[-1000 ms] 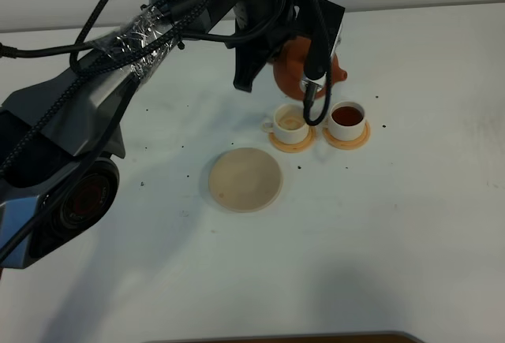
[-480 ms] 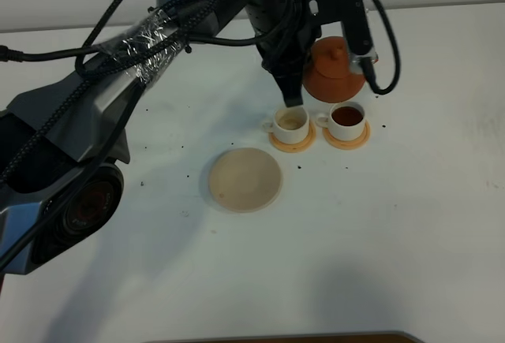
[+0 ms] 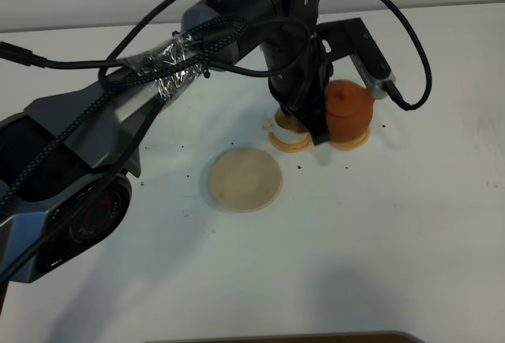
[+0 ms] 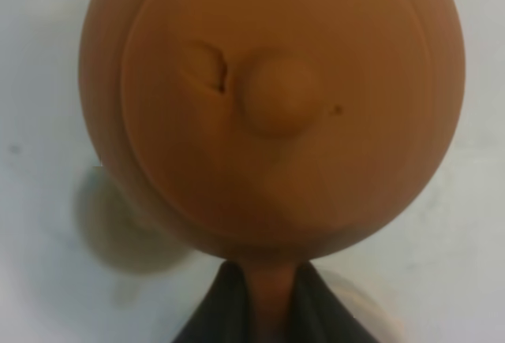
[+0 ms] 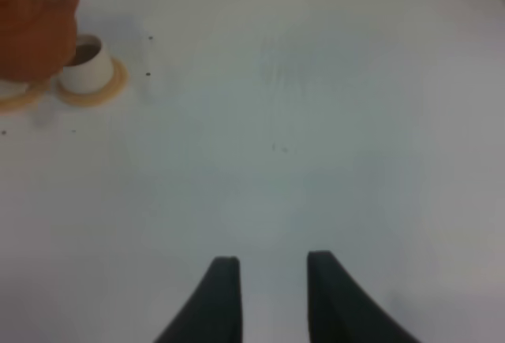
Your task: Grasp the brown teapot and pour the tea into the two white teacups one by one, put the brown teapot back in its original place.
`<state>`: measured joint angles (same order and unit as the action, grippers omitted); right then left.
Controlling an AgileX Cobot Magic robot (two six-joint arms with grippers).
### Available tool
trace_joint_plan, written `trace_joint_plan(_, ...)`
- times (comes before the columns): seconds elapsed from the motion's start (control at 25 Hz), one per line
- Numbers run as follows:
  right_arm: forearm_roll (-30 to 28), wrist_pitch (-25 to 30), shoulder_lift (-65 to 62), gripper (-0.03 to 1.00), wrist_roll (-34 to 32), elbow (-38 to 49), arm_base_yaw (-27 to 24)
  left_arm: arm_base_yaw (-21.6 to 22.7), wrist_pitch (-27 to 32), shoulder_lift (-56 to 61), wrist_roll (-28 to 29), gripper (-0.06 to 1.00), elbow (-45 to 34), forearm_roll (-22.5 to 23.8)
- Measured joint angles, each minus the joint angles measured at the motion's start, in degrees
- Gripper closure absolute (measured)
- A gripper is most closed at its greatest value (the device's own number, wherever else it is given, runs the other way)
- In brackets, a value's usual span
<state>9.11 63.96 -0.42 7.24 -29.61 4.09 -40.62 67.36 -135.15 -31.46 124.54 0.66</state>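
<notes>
My left gripper (image 3: pixel 322 116) is shut on the straight side handle of the brown teapot (image 3: pixel 348 106) and holds it upright above the cups. In the exterior view the teapot covers the right teacup, and the arm hides most of the left teacup (image 3: pixel 286 124). The two orange coasters (image 3: pixel 289 143) show beneath them. In the left wrist view the teapot (image 4: pixel 272 98) fills the frame, with my left gripper (image 4: pixel 268 292) clamped on its handle. The right wrist view shows the teapot (image 5: pixel 30 31) beside a teacup (image 5: pixel 85 63) holding dark tea. My right gripper (image 5: pixel 272 296) is open and empty over bare table. The beige wooden disc (image 3: pixel 245 179) lies bare.
The left arm and its cables (image 3: pixel 181 51) stretch across the table from the left. Small dark specks (image 3: pixel 186 176) dot the white tabletop (image 3: pixel 410 225). A dark edge (image 3: pixel 316 337) shows at the front of the exterior view.
The left gripper has carried the teapot from behind the cups toward the front and lower. It now hides the right teacup, which showed dark tea before. The disc and coasters have not moved.
</notes>
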Motion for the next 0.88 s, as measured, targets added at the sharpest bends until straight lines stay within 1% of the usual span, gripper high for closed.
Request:
trace_joint_plan(0.28, 0.0, 0.0, 0.0, 0.73, 0.0, 0.0, 0.0, -1.49, -0.05, 1.26, 4.48, 0.8, -3.75, -0.66)
trace_joint_plan(0.52, 0.0, 0.0, 0.0, 0.73, 0.0, 0.0, 0.0, -1.72, -0.05, 3.16, 5.53, 0.8, -9.18, -0.66)
trace_joint_plan(0.72, 0.0, 0.0, 0.0, 0.73, 0.0, 0.0, 0.0, -1.72, -0.05, 3.74, 5.53, 0.8, -9.76, 0.4)
trace_joint_plan(0.88, 0.0, 0.0, 0.0, 0.73, 0.0, 0.0, 0.0, -1.67, -0.05, 5.82, 4.98, 0.8, -9.77, 3.52)
